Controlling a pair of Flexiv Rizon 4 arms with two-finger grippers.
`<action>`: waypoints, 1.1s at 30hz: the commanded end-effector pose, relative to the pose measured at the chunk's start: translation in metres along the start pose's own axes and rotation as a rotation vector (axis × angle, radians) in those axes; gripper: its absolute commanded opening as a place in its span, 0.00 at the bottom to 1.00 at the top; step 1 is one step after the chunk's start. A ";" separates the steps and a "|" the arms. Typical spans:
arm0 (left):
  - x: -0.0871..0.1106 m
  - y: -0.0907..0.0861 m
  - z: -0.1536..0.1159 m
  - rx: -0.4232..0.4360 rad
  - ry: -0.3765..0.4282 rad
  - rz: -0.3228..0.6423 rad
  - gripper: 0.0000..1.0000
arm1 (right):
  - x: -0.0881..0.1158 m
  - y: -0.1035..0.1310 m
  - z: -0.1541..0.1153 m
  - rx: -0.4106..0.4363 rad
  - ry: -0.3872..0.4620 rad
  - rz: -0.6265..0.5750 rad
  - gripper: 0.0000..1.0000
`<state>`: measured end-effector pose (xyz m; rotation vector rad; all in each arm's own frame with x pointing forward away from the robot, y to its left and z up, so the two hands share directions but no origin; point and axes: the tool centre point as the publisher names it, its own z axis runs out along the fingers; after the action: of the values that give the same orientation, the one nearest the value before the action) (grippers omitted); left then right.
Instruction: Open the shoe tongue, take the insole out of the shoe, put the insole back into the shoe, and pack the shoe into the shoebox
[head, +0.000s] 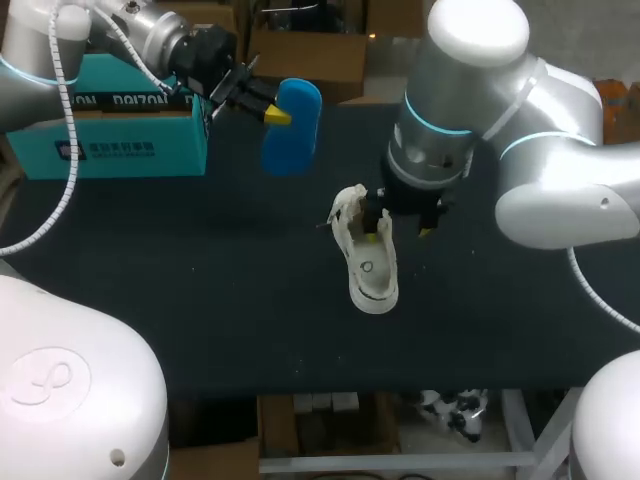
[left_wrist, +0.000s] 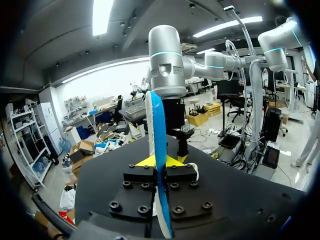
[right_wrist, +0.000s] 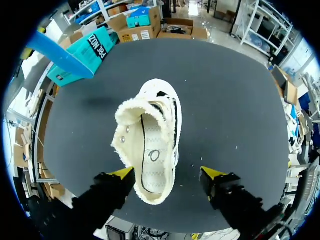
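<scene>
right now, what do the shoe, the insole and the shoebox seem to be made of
Shoe: off-white canvas by the look, matte, with frayed edges at the opening. Insole: probably foam, thin, smooth blue face. Shoebox: likely cardboard, teal printed faces with crisp folded edges.

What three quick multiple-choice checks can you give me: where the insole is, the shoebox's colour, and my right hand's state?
1. Where is the insole?
A. Inside the shoe
B. Held up in the left hand
C. Lying in the shoebox

2. What colour is the shoebox?
A. Teal
B. Red
C. White

3. What state is the right hand in?
A. Shut on the shoe
B. Shut on the insole
C. Open, over the shoe's heel

Answers:
1 B: the left wrist view shows the blue insole clamped between the yellow tips.
2 A: the box at the far left is teal.
3 C: the right wrist view shows the fingers spread wider than the shoe.
</scene>
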<state>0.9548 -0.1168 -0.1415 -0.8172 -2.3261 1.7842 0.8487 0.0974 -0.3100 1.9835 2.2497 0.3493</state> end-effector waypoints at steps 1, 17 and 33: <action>-0.002 0.001 -0.001 0.003 0.005 0.000 0.00 | -0.002 -0.002 -0.002 0.000 0.003 0.000 1.00; 0.047 -0.015 0.006 0.155 -0.132 -0.010 0.00 | -0.022 0.001 -0.034 -0.014 0.120 0.068 1.00; 0.095 -0.059 0.065 0.312 -0.230 -0.203 0.00 | -0.058 -0.042 -0.035 0.000 0.225 0.166 1.00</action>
<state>0.8387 -0.1342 -0.1295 -0.5129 -1.9794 2.0475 0.8197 0.0398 -0.2839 2.2378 2.1997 0.4863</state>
